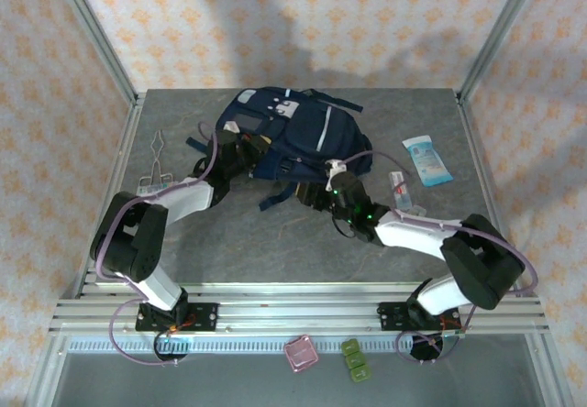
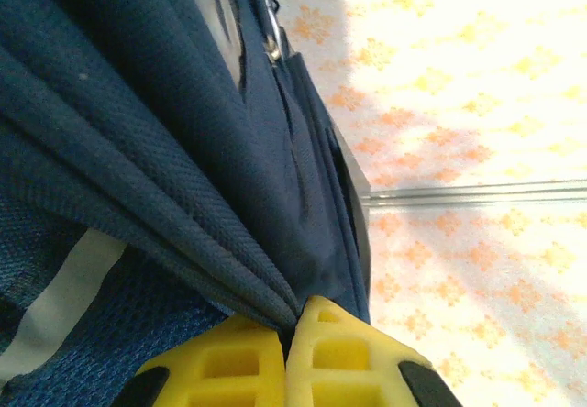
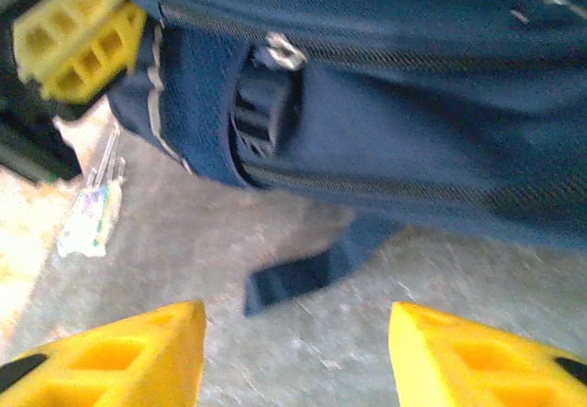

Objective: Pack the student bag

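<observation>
Left wrist view: left jaws clamped tight on a gathered fold of the large navy-blue fabric student bag [image 2: 183,150], with the cloth fanning away from their tips.
Likely reason for that hold: pinching the cloth should steady and tension the bag while the other arm works on its opening.
Right jaws: standing apart and holding nothing, with bare grey surface [image 3: 303,361] showing between them.
Just ahead of right jaws: a loose dark strap end [image 3: 298,277] lies flat on the surface, with the bag's side panel behind it.
Further ahead, above right jaws: a small silver zipper pull [image 3: 280,51] on a zip that looks shut, probably the next thing to take hold of.
Bag's place, top view: between the two sets of jaws, stretching away from them toward the far edge.
Right of right jaws: a flat blue-and-white packet [image 1: 426,159] lies well apart, presumably waiting to go in.
</observation>
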Controlling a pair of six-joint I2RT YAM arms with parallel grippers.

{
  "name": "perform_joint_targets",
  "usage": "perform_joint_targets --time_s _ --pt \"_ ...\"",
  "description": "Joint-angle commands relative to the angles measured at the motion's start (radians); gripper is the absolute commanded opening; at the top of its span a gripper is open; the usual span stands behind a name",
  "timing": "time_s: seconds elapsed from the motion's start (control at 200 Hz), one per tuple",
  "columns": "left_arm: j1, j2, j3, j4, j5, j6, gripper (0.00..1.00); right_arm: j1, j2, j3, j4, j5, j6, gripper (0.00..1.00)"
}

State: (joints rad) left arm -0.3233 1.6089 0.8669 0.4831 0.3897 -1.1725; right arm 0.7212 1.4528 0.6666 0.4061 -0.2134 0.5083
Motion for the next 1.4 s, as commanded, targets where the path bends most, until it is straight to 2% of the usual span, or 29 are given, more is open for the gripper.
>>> perform_joint_targets --time_s 0.0,0.155,0.305,0.486,0.531,0.691,0.711,0.766,0.786,0.961,1.086,1.126,1.181,1.256,1.391 --pt "-0.039 -0.093 0.029 0.048 0.06 -0.022 0.0 -0.006 0.035 0.075 0.037 0.012 0.006 0.51" --pt "-0.057 -0.119 0.016 0.038 0.051 -0.025 0.0 -0.059 0.117 0.157 0.027 0.058 0.075 0.49" --pt "-0.071 -0.126 -0.032 0.082 0.073 -0.058 0.0 -0.128 0.182 0.23 0.073 0.016 0.097 0.48" --pt "-0.088 -0.125 -0.056 0.087 0.071 -0.057 0.0 -0.131 0.205 0.289 0.05 0.051 0.055 0.47" --pt "-0.089 -0.12 -0.056 0.099 0.076 -0.067 0.0 -0.129 0.214 0.284 0.035 0.062 0.044 0.41" --pt "-0.089 -0.103 -0.028 0.121 0.081 -0.082 0.0 -0.096 0.195 0.199 0.083 0.053 -0.036 0.43" --pt "-0.089 -0.1 -0.02 0.118 0.082 -0.081 0.0 -0.095 0.189 0.182 0.101 0.048 -0.037 0.41" --pt "-0.086 -0.092 -0.004 0.116 0.084 -0.081 0.0 -0.098 0.167 0.137 0.154 0.026 -0.043 0.26" --pt "-0.086 -0.091 0.001 0.115 0.083 -0.081 0.0 -0.098 0.158 0.125 0.161 0.024 -0.046 0.24" --pt "-0.077 -0.09 0.021 0.109 0.071 -0.078 0.0 -0.098 0.11 0.105 0.061 0.109 -0.098 0.26" --pt "-0.087 -0.087 0.016 0.074 0.072 -0.049 0.0 -0.101 0.08 0.088 0.035 0.096 -0.113 0.32" --pt "-0.097 -0.094 0.009 0.037 0.055 -0.034 0.12 -0.103 0.077 0.087 0.031 0.079 -0.114 0.35" --pt "-0.116 -0.109 -0.012 -0.01 0.014 -0.014 0.33 -0.103 0.069 0.084 0.03 0.064 -0.104 0.38" --pt "-0.141 -0.128 -0.057 -0.041 -0.044 -0.01 0.48 -0.103 0.057 0.076 0.031 0.046 -0.092 0.39" --pt "-0.171 -0.123 -0.098 -0.064 -0.102 -0.036 0.58 -0.103 0.021 0.043 0.043 0.047 -0.076 0.43"
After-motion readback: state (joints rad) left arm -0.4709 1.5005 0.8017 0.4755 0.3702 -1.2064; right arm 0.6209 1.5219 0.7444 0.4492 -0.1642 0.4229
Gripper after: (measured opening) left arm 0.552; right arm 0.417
